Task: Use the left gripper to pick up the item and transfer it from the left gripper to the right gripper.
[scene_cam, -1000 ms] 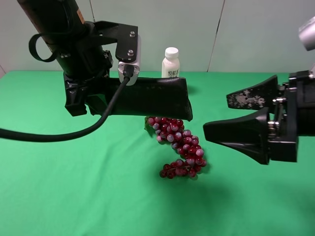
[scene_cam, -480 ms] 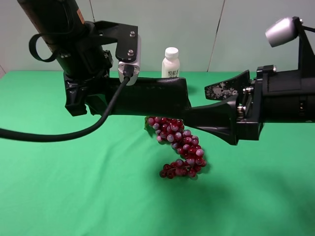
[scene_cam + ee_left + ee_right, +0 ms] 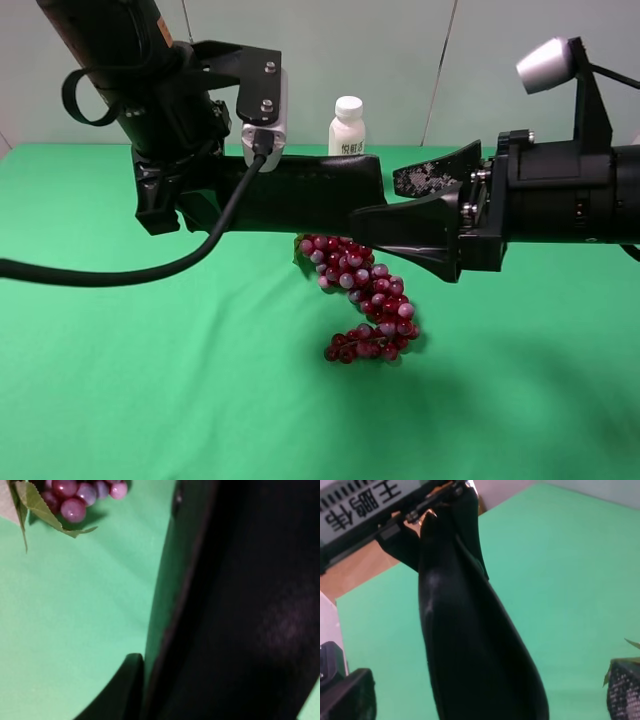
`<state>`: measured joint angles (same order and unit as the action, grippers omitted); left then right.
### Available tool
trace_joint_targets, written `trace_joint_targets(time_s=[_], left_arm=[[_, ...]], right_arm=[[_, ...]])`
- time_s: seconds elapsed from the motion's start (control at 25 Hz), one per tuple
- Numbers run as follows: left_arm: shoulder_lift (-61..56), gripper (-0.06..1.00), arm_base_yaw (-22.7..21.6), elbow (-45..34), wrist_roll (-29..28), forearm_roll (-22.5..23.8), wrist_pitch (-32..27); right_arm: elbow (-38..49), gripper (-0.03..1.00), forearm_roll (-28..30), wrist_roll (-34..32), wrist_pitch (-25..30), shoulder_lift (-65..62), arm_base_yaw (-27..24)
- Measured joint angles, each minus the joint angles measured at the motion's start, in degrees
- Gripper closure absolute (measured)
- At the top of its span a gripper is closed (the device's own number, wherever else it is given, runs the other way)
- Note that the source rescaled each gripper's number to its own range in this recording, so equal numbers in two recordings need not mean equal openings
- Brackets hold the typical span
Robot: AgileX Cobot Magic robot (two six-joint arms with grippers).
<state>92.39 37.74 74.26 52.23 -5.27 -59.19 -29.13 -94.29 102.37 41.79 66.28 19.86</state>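
L gripper [image 3: 190, 205] was pinched tight on one end of the black case [image 3: 320, 195], holding it level above the green tabletop [image 3: 150, 380], over the grapes [image 3: 365, 300]. R gripper [image 3: 375, 198] was spread wide, jaws either side of the case's free end; contact unclear.

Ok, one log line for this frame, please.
phase: handover | left pincer: shut on black case, held aloft | right pincer: open, astride case's free end | grapes: on cloth below
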Motion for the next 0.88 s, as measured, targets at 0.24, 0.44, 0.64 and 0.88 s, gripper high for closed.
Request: trace_joint_targets(time_s=[0.24,0.44,0.64,0.88], left_arm=[[0.0,0.93,0.0,0.0,0.0,0.0,0.0],[0.0,0.93,0.0,0.0,0.0,0.0,0.0],[0.0,0.93,0.0,0.0,0.0,0.0,0.0],[0.0,0.93,0.0,0.0,0.0,0.0,0.0]], right_arm=[[0.0,-0.03,-2.6,2.5,0.2,0.0,0.0],[0.0,-0.03,-3.5,4.0,0.1,0.0,0.0],[0.0,-0.03,-5.1,5.9,0.1,0.1,0.0],[-0.8,-0.03,-5.2,6.0,0.2,0.5,0.0]])
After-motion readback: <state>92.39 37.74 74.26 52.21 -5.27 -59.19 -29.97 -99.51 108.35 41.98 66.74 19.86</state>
